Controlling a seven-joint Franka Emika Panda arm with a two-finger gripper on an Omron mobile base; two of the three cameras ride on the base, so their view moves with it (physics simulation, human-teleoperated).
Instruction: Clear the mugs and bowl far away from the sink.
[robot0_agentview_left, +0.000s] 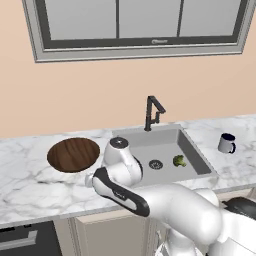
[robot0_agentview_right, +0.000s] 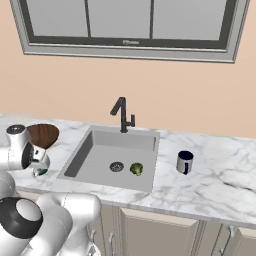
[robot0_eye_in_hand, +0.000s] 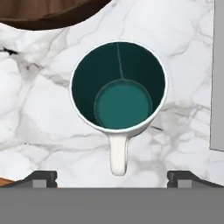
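**White mug under the hand, navy-lined mug across the sink**

Peach wall and a grey-framed window (robot0_agentview_left: 135, 25) stand behind a white marble bench (robot0_agentview_left: 40, 185) that runs the full width of both base views. Set into the bench is the grey sink (robot0_agentview_left: 160, 147), with a round drain, a dark angular faucet (robot0_agentview_left: 152, 112) at its back edge and a small piece of broccoli (robot0_agentview_left: 179, 160) lying on its floor near the drain.

To the left of the sink lies the wide dark-brown wooden bowl (robot0_agentview_left: 74, 154), flat on the bench. The white arm bends low over the strip of bench between bowl and sink.

On the other side of the sink, well apart from it, the white mug with dark navy inside (robot0_agentview_left: 227, 143) stands upright.

In the hand view the white mug with teal inside (robot0_eye_in_hand: 119, 85) stands upright on the marble, straight below the camera, its handle pointing toward the end effector (robot0_eye_in_hand: 112, 179). The fingertips are wide apart, with nothing between them. The bowl's rim shows just beyond the mug.
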